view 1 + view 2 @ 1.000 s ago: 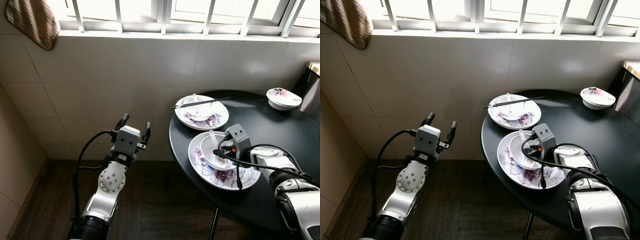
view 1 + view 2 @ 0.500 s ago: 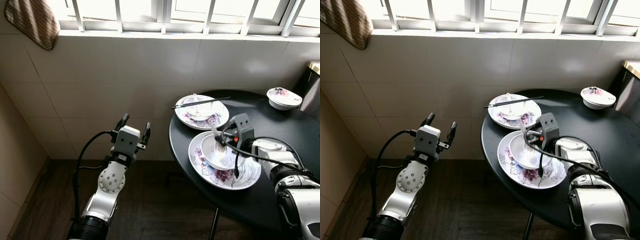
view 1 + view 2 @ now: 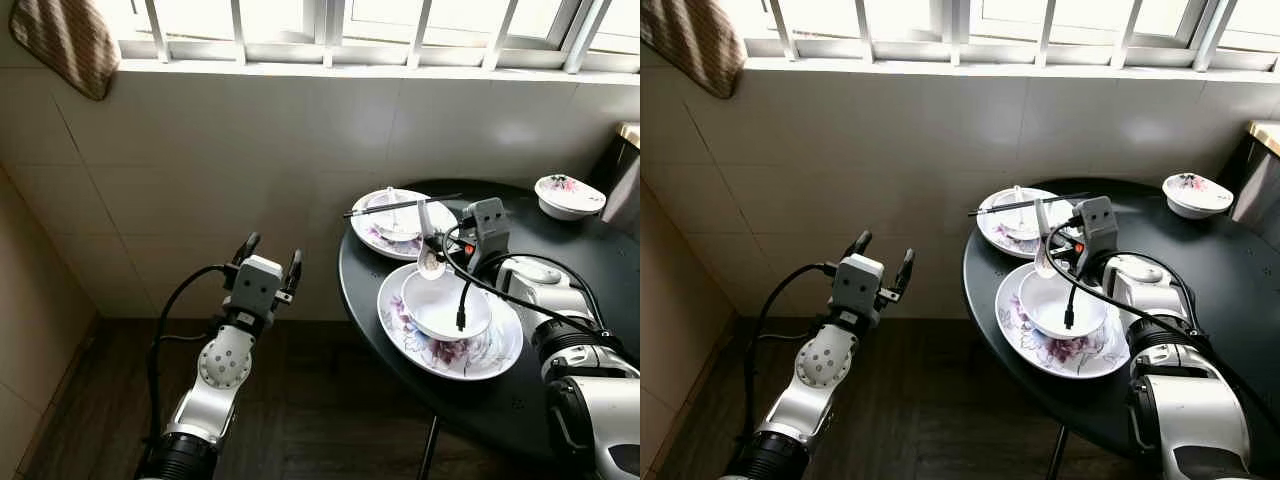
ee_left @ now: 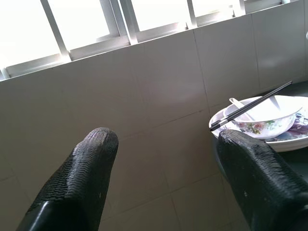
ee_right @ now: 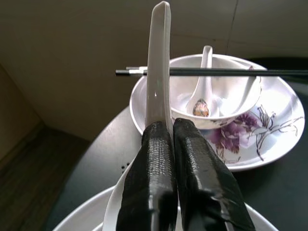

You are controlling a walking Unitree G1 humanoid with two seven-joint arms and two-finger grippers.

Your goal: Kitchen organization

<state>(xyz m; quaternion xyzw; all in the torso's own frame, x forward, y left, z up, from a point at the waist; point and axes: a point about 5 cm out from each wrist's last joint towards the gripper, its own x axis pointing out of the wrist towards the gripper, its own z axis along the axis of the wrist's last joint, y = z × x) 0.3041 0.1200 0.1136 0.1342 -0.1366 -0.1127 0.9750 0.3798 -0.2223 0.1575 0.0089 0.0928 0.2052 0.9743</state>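
A black round table (image 3: 585, 275) carries two floral plates. On the near plate (image 3: 497, 350) sits a white bowl (image 3: 447, 305). The far plate (image 3: 440, 238) bears a bowl (image 5: 226, 103) with a spoon (image 5: 204, 77) in it and black chopsticks (image 3: 400, 206) laid across. My right gripper (image 3: 438, 246) is shut on a white spoon (image 5: 159, 62), held tilted in the air between the two plates, just above the near bowl's far rim. My left gripper (image 3: 270, 258) hangs open in the air left of the table, facing the tiled wall.
A small floral bowl (image 3: 567, 195) stands at the table's far right. A striped cloth (image 3: 62, 40) hangs at the upper left beside the barred window (image 3: 330, 30). Dark wooden floor (image 3: 300, 400) lies below the left arm. A dark cabinet (image 3: 625, 165) stands at the right edge.
My right gripper has lifted the white spoon out of the near bowl and carried it toward the far plate. The left arm has barely moved.
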